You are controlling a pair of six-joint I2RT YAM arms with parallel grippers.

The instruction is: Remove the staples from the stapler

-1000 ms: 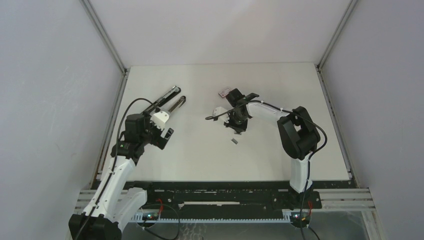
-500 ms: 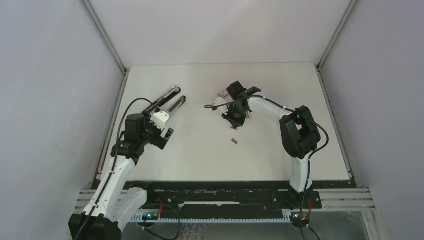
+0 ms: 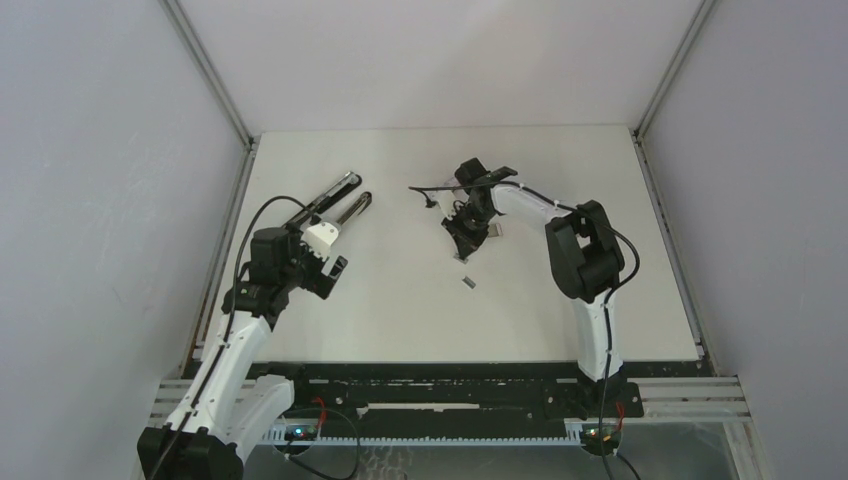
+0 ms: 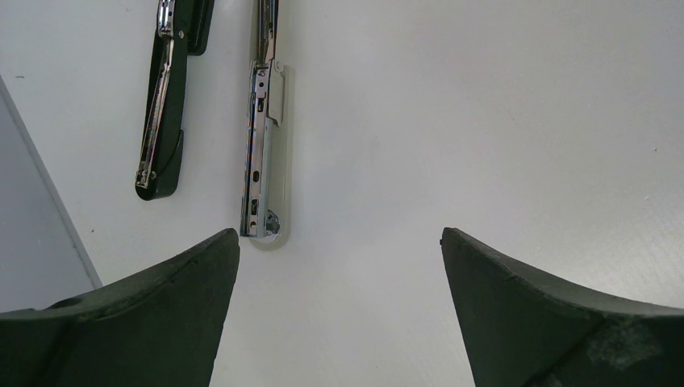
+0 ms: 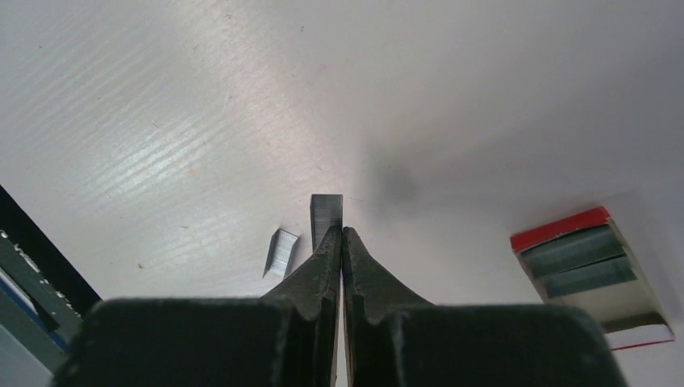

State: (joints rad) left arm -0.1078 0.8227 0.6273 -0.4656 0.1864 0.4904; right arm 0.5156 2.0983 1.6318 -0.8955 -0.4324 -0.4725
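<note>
Left jaws hang spread wide, nothing between them, over bare bench (image 3: pixel 400 320). The stapler (image 4: pixel 260 145) lies swung open just ahead, near the bench's left edge. Its far ends are cut off in the left wrist view. Right jaws are clenched tight at mid-bench, open surface all round. The staples (image 5: pixel 326 211) sit just off their tips; touching or not, can't tell. A second clump (image 5: pixel 281 251) lies beside. Open red-and-white box (image 5: pixel 593 274) to the right, grey strips inside.

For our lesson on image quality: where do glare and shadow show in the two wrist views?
Right wrist: glare streaks the table upper left; a soft shadow lies right of the staple strip. Left wrist: chrome on the stapler glints.
</note>
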